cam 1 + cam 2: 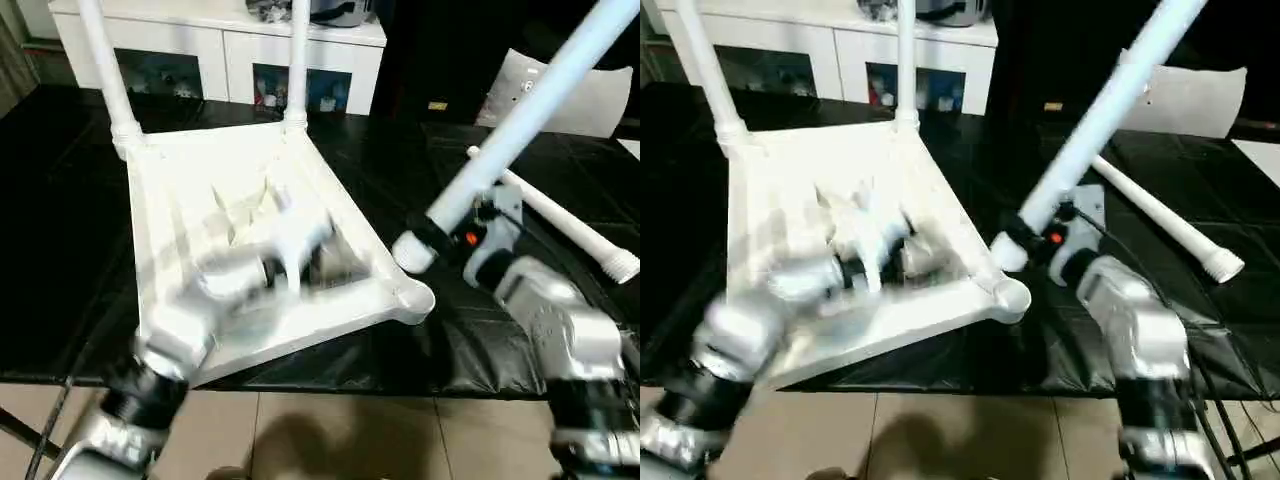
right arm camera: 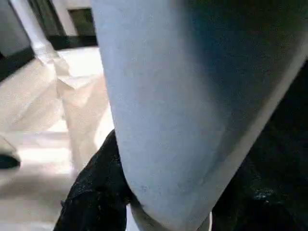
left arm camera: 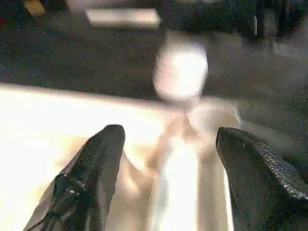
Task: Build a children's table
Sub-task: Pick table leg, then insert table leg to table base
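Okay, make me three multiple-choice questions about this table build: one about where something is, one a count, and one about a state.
1. Where does the loose leg lie?
A. On the black mat, on the robot's right of the tabletop
B. On the white cabinet
C. Inside the tabletop

2. How many legs already stand in corner sockets?
A. None
B. Two
C. Four

3. What is the right gripper doing?
A. Hanging with nothing in it
B. Holding a leg near its thick end
C. Holding a cushion

Answers:
1 A: it lies on the mat beyond the right forearm.
2 B: the far-left leg and the far-right leg rise from the far corners.
3 B: the held leg slants up from its jaws, near the closest right socket.
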Robot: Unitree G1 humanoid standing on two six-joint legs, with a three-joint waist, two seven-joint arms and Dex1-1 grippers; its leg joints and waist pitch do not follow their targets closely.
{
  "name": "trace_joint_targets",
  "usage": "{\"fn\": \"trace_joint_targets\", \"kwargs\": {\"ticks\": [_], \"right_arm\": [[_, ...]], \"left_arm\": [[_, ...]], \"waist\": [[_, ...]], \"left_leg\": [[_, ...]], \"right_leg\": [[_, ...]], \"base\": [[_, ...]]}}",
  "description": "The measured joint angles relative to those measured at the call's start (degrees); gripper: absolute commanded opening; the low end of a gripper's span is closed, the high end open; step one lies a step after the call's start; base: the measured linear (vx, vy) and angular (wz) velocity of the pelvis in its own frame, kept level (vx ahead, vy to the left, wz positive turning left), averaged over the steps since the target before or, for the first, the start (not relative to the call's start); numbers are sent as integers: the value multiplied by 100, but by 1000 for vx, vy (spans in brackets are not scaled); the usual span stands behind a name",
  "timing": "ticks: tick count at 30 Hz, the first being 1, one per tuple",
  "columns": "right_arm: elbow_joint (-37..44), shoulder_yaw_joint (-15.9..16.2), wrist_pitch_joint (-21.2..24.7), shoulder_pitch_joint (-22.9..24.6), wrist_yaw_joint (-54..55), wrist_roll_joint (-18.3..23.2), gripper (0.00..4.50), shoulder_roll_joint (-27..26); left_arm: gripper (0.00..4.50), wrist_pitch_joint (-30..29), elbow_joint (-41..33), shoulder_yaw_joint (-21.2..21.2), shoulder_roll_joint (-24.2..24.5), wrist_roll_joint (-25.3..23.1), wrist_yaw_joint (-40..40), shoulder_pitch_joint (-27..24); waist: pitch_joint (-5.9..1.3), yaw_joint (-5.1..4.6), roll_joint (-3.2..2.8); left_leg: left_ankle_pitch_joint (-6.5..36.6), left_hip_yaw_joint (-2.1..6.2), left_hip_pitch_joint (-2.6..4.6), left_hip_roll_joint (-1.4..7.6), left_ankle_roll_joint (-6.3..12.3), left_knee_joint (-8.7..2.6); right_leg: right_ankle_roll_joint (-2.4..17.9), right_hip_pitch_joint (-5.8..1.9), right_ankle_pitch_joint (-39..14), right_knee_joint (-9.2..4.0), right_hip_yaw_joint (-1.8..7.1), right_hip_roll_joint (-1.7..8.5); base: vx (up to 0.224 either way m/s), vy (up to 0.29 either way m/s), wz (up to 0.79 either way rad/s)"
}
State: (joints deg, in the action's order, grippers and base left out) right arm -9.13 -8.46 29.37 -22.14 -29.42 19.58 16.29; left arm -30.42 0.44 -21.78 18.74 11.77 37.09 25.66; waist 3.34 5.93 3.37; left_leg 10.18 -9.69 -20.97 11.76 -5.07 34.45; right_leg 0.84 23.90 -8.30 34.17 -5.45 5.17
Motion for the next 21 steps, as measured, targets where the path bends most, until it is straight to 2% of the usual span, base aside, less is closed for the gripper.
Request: {"fn": "trace_joint_targets", "kwargs": {"ticks": [4, 8, 10, 13, 14, 21], "right_arm": [[32, -5, -199, 100, 151, -55, 188, -111], [238, 124, 197, 158, 362, -224, 188, 46], [255, 210, 140, 191, 254, -240, 188, 93], [234, 273, -103, 266, 75, -287, 188, 192], [231, 285, -178, 289, 29, -333, 188, 212], [256, 275, -186, 340, -125, -247, 188, 267]], "left_arm": [[343, 9, 49, -340, 56, -210, 115, -109], [343, -96, 139, -366, -33, -254, 120, -118], [316, -99, 204, -367, -17, -280, 125, -118], [306, -119, 207, -403, 10, -301, 171, -118], [281, -147, 207, -430, 16, -320, 211, -118], [229, -247, 209, -620, 37, -477, 378, -64]], "waist": [[-6, -31, -38], [-8, -59, -43], [-8, -69, -44], [-8, -70, -45], [-8, -71, -45], [-10, -77, -49]], "left_leg": [[0, -1, 0, 0, 0, 0], [0, -1, 2, 0, 0, 0], [0, -1, 1, 0, 0, 0], [0, 0, -1, -1, 0, 0], [0, 0, -2, -1, 0, 0], [0, 0, 0, -1, 1, 0]], "right_leg": [[0, 1, 0, 2, 0, 0], [0, -3, 0, 1, 0, 0], [0, -3, 0, 1, 0, 0], [-2, -1, -1, -2, -1, 1], [-2, -1, -1, -2, -1, 1], [-2, -2, -1, -2, -1, 1]], "base": [[0, 0, 0], [0, 0, 0], [0, 0, 0], [0, 0, 0], [0, 0, 0], [0, 0, 0]]}}
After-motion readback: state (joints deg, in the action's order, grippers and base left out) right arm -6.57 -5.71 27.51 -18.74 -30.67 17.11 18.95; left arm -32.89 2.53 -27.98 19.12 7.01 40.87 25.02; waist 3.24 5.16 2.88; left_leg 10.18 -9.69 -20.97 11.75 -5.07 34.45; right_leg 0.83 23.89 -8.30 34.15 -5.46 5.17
